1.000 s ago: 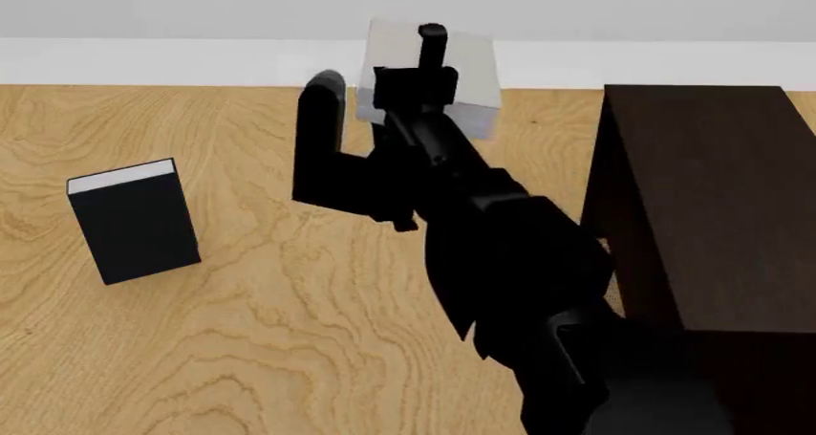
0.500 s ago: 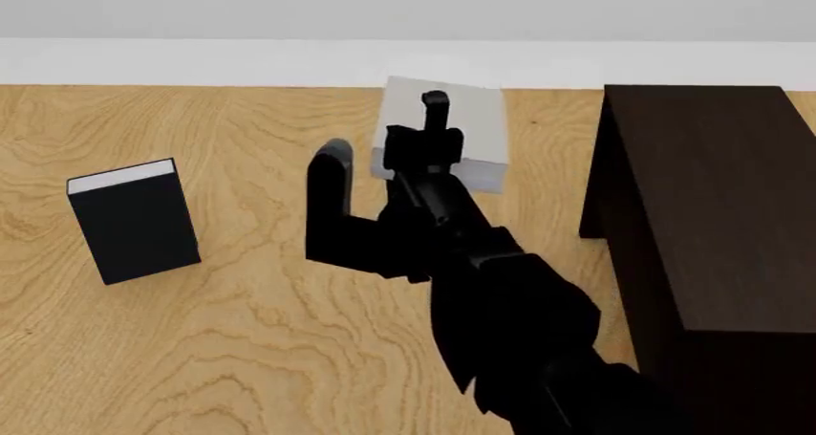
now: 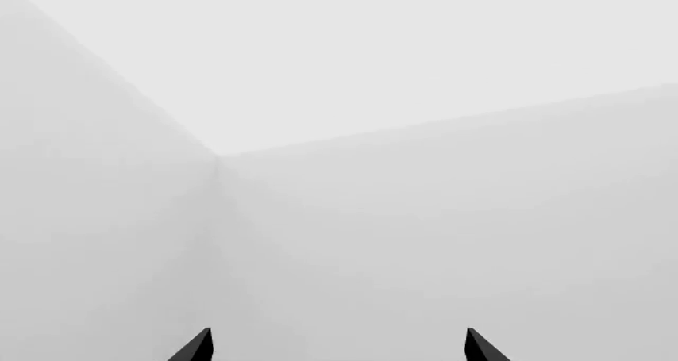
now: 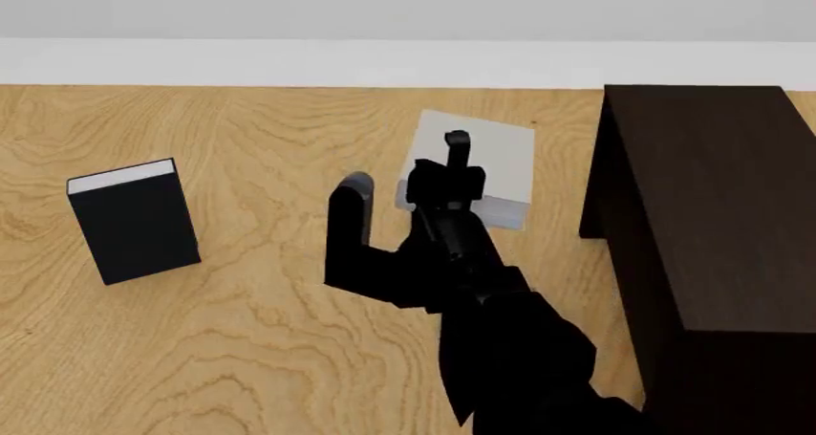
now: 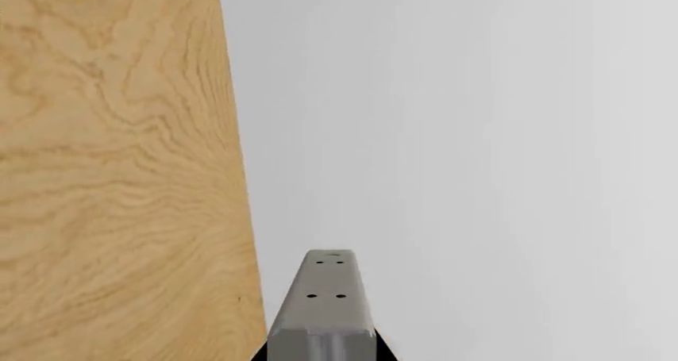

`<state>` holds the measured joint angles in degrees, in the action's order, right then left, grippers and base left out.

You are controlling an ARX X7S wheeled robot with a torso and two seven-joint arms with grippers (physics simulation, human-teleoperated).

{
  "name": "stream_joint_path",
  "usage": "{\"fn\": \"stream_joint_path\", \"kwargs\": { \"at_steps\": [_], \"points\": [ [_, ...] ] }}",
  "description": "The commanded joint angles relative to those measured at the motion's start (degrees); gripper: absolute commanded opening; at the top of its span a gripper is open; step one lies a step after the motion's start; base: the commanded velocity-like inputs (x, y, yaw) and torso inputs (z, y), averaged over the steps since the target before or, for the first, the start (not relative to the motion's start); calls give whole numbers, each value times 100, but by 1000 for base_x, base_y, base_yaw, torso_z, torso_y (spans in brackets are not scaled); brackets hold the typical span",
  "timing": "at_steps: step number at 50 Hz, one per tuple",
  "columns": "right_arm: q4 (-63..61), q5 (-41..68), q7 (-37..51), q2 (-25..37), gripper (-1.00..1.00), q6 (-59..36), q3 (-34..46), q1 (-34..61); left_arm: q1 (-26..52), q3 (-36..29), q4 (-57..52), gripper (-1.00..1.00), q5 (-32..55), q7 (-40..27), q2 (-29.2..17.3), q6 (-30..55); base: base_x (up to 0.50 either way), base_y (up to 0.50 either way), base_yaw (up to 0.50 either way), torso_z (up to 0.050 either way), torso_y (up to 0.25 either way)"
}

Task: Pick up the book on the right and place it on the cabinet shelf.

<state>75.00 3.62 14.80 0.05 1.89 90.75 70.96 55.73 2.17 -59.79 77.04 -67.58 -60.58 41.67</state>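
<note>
the grey book (image 4: pixel 491 158), pinched in the right gripper (image 4: pixel 457 163), has dropped lower and nearer the cabinet (image 4: pixel 714 215); shelving comes next.

A black book (image 4: pixel 134 221) with white page edges stands upright on the wooden table (image 4: pixel 255 358), near a white wall (image 4: pixel 255 14).

The table (image 4: pixel 229 358) is light tan wood with swirling darker grain; the book (image 4: pixel 491 163) is plain light grey; the black book (image 4: pixel 134 223) at left has white page edges; the cabinet (image 4: pixel 714 215) at right is very dark brown; the right arm (image 4: pixel 510 339) is black.
</note>
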Motion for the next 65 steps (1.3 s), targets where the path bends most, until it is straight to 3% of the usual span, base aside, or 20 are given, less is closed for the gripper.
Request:
{"fn": "stream_joint_path", "kwargs": {
  "at_steps": [1, 37, 65],
  "points": [
    [-2, -352, 169, -5, -100, -112, -86, -2, 96, -312, 6, 100, -63, -123, -257, -312, 0, 0, 0, 0, 0],
    [-2, -396, 237, -5, -100, -711, -53, -40, 53, -482, 24, 100, -26, -286, -753, -783, 0, 0, 0, 0, -117],
    [-1, -343, 337, 4, -100, -1801, -129, -4, 37, -787, 58, 100, -259, -307, -843, -1066, 0, 0, 0, 0, 1]
  ]
}}
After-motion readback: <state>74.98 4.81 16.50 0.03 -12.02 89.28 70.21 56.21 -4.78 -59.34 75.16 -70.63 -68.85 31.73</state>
